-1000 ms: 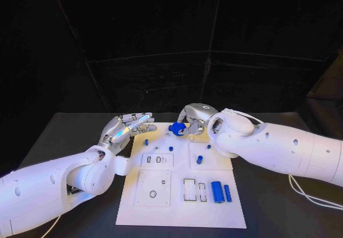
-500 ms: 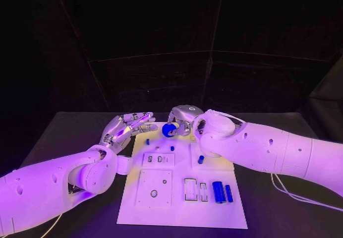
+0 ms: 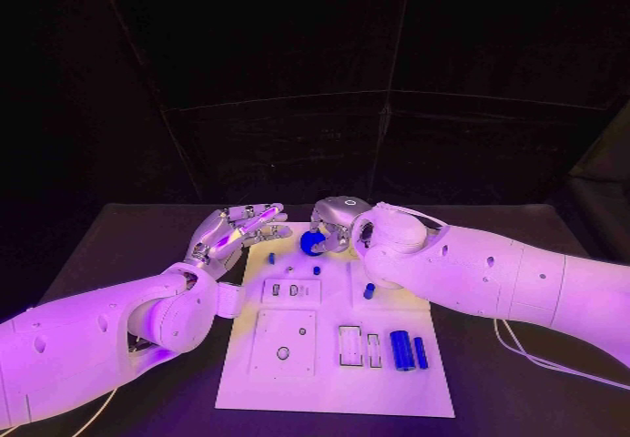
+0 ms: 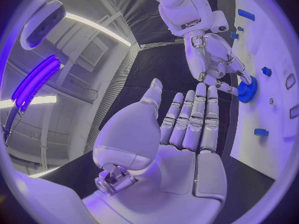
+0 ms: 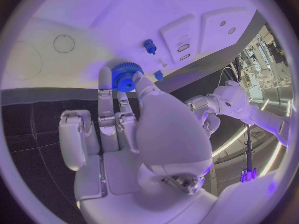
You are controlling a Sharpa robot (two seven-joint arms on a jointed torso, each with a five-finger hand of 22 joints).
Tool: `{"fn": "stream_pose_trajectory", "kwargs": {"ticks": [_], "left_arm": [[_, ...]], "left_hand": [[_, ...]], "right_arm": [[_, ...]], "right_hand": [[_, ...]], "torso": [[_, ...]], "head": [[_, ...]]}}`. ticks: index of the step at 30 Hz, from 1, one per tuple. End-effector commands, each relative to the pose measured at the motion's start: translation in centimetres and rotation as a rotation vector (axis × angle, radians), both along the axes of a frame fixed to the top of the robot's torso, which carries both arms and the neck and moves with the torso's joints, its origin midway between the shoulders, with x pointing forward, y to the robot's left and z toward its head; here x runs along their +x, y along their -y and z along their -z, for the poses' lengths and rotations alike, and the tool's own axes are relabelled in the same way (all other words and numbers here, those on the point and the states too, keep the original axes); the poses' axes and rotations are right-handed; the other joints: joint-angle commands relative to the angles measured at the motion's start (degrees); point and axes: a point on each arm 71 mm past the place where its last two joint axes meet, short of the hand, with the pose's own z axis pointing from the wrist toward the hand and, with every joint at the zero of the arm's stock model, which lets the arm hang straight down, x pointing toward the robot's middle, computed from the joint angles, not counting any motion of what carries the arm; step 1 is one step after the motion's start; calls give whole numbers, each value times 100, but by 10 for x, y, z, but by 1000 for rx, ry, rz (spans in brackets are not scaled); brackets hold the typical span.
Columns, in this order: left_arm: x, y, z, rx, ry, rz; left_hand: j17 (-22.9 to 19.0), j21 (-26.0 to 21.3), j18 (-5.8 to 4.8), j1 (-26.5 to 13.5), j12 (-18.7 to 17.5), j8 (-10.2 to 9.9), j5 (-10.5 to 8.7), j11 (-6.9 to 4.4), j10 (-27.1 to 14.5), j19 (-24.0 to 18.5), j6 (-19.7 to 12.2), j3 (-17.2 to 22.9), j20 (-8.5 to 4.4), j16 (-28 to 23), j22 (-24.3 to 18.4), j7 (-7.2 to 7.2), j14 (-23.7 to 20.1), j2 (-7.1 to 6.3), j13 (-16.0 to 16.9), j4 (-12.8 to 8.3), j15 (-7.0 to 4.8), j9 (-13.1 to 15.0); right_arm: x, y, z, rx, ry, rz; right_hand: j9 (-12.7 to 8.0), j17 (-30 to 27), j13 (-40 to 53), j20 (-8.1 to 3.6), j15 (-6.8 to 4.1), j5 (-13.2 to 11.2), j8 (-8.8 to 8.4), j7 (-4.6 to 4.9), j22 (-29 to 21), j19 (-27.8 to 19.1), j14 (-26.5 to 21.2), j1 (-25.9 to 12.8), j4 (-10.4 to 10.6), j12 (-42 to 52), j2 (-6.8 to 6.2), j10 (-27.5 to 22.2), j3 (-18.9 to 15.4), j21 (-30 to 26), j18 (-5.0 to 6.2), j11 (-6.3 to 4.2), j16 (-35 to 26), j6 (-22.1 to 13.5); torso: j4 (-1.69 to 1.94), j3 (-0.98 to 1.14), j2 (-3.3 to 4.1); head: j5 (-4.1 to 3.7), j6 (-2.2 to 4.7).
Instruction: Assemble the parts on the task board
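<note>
At the far end of the white task board (image 3: 335, 382), my right hand (image 3: 336, 218) pinches a blue gear (image 3: 312, 242) between thumb and fingers. The right wrist view has the gear (image 5: 124, 77) at the fingertips of that hand (image 5: 137, 134), close over the board's (image 5: 124, 15) edge and near a small blue peg (image 5: 149, 46). My left hand (image 3: 237, 232) hovers at the board's far left corner, fingers stretched out, holding nothing. In the left wrist view its fingers point toward the right hand (image 4: 215, 59) and the gear (image 4: 248, 89).
Small blue pegs (image 3: 270, 259) (image 3: 317, 269) (image 3: 368, 291) stand on the board's far half. Two blue cylinders (image 3: 399, 350) (image 3: 419, 352) lie at its near right, beside rectangular slots (image 3: 350, 347). A plate with a round hole (image 3: 282, 353) sits near left. Both forearms flank the board.
My right hand has carried the blue gear a little to the left along the board's far edge. The left hand has hardly moved.
</note>
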Motion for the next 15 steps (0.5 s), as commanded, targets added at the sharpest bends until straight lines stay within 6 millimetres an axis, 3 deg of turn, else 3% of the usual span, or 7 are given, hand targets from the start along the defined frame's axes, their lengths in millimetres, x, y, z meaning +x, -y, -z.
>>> {"fn": "stream_pose_trajectory", "kwargs": {"ticks": [1,15], "left_arm": [[0,1,-2,-5,16,7],[0,2,-2,-6,16,8]], "left_hand": [[-6,-18,38,17,-11,-30,17,10,-13,46,44,-3,-7,-24,-6,147,-13,42,-8,-43,27,-5],[-6,-18,38,17,-11,-30,17,10,-13,46,44,-3,-7,-24,-6,147,-13,42,-8,-43,27,-5]], "right_arm": [[0,-2,1,-29,-7,-2],[4,-4,1,-12,12,23]], "right_hand": [[-5,-4,984,-6,-16,-26,-50,-79,1509,593,112,-97,2,-38,-9,188,36,31,-41,27,-4,33],[-18,1,865,39,32,-104,-215,-6,1492,580,130,-364,26,-126,-143,81,-9,25,-37,92,1,-178]], "torso": [[2,0,-2],[-1,-1,-4]], "head": [[4,-6],[22,-19]]}}
